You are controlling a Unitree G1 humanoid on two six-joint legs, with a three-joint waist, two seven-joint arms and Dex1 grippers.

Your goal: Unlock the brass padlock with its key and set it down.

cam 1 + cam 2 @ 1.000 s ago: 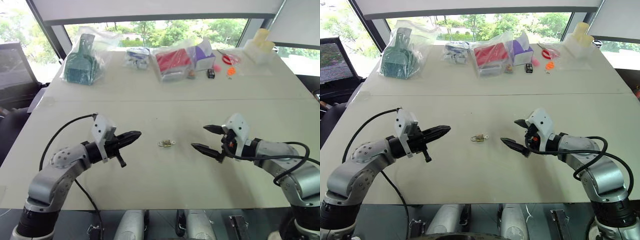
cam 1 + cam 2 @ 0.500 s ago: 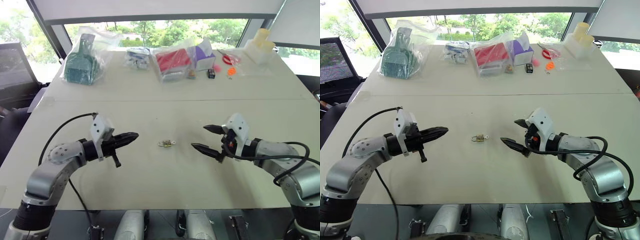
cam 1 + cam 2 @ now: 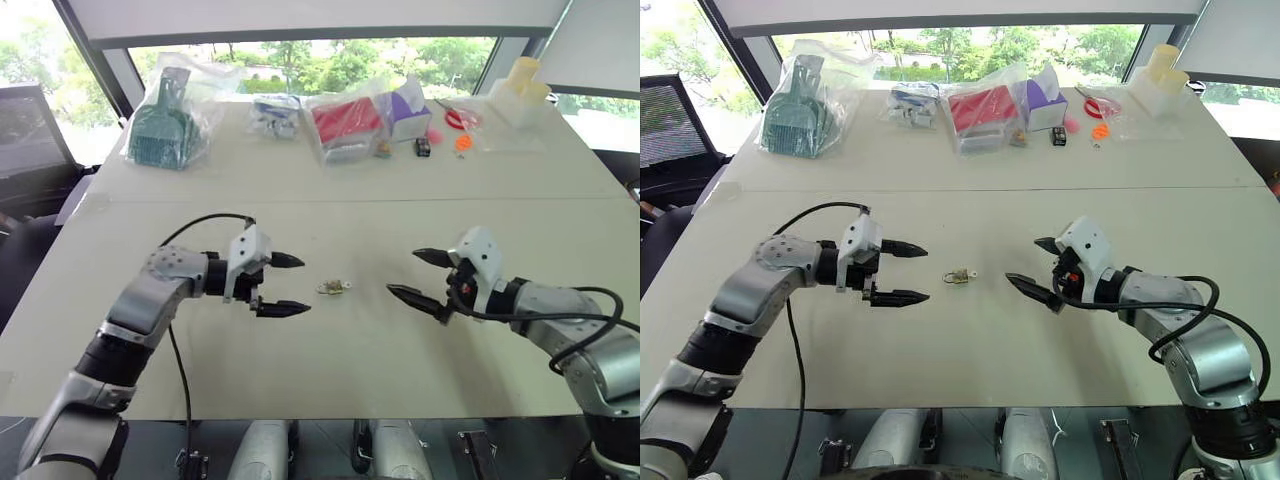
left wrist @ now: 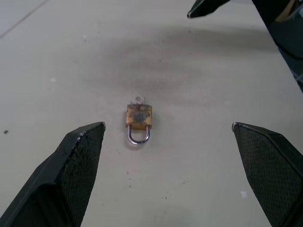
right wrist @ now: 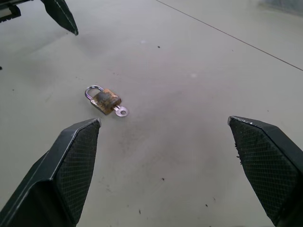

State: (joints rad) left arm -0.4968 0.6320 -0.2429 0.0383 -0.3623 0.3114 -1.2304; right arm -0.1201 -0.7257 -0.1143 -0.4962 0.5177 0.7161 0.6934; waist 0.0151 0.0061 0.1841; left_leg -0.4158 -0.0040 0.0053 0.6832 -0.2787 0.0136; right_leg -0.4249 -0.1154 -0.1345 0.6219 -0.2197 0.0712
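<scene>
brass padlock (image 4: 139, 117) lies flat on the pale table (image 3: 330, 380) between our two hands, its silvery shackle closed and pointing toward our left side, with the key (image 5: 121, 111) seated in the keyway at the opposite end, toward our right. seen from the head, our left gripper (image 3: 282, 285) sits at nine o'clock of the lock, jaws spread wide and aimed at it, near but not touching; our right gripper (image 3: 423, 277) sits at three o'clock, a little farther off, jaws spread just as wide and empty. we judge the risk to be the lock's smallness: broad fingers closing on a tiny flat block could skid it across the smooth top or flip it, and a poorly placed pinch on the thin key could knock it out of the keyway instead of turning it. out at twelve o'clock, well apart along the far edge, a clear bag (image 3: 170, 105) holds a teal scoop, another clear bag (image 3: 345, 125) holds a red box, and a smaller one (image 3: 274, 115) holds blue and white bits we cannot identify.
</scene>
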